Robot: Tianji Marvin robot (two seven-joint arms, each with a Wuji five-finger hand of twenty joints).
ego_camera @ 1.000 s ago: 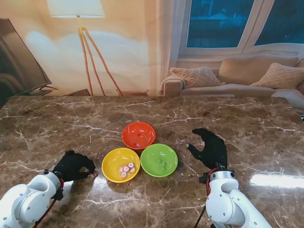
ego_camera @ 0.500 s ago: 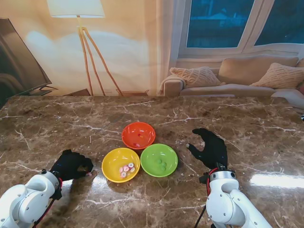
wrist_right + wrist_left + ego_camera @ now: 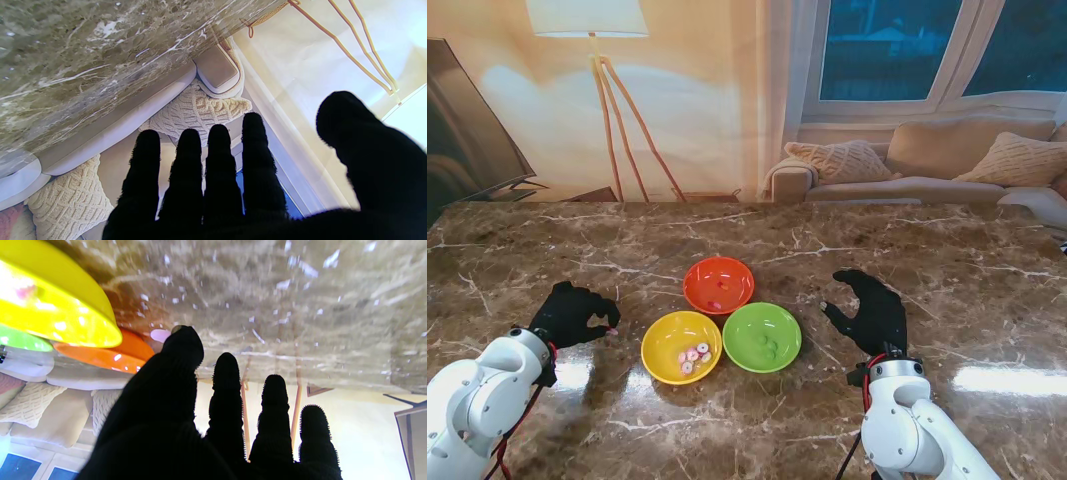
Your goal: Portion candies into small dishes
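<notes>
Three dishes sit clustered mid-table and the portioning looks well underway: the yellow dish holds a small heap of pink-and-white candies, the green dish a couple of greenish ones, the orange dish just one or two. The left hand hovers left of the yellow dish, pinching a pale pink candy at thumb and fingertip, destination undecided as far as I can judge. The right hand waits beside the green dish, fingers spread, holding nothing.
</notes>
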